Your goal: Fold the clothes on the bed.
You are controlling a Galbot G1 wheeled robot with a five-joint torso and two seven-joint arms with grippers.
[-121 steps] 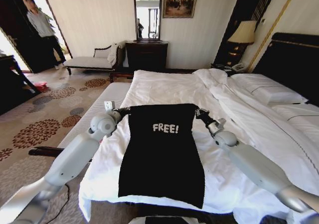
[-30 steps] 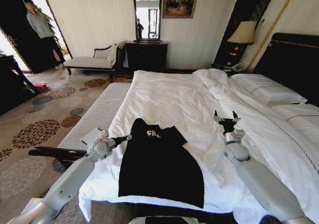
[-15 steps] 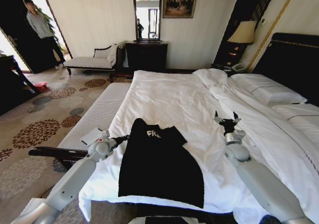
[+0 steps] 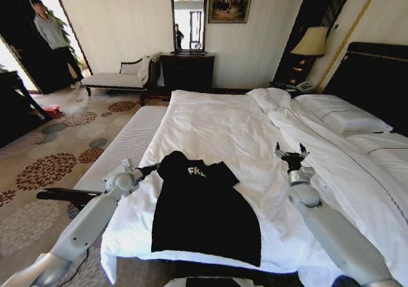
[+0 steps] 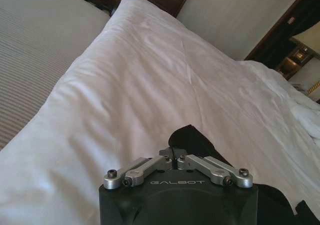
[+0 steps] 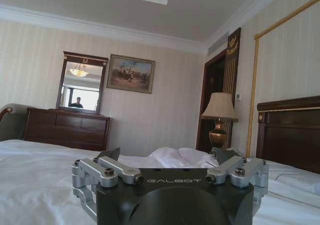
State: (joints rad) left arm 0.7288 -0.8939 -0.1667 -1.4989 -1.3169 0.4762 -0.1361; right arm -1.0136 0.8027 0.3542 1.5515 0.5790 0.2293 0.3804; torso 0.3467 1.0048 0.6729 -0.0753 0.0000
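Note:
The black T-shirt (image 4: 204, 210) lies on the white bed (image 4: 210, 118) near its front edge. Its top is folded down over the chest, so only "FR" of the white lettering shows. My left gripper (image 4: 153, 167) is at the shirt's upper left corner. In the left wrist view that gripper (image 5: 173, 155) is shut, with the black fabric (image 5: 192, 137) at its fingertips. My right gripper (image 4: 290, 150) is raised above the sheet to the right of the shirt, apart from it. In the right wrist view it (image 6: 166, 154) stands open with nothing between its fingers.
A striped bench (image 4: 131, 143) runs along the bed's left side. The rumpled duvet (image 4: 331, 153) and pillows (image 4: 344, 115) lie to the right, before the dark headboard (image 4: 376, 76). A lamp (image 4: 310, 43), a dresser (image 4: 187, 70) and a pale chaise (image 4: 118, 76) stand at the back.
Four seconds ago both grippers held the shirt's top edge spread out; now the top lies folded down and the right gripper is off it. Over the last second the left gripper shifted slightly left and farther away.

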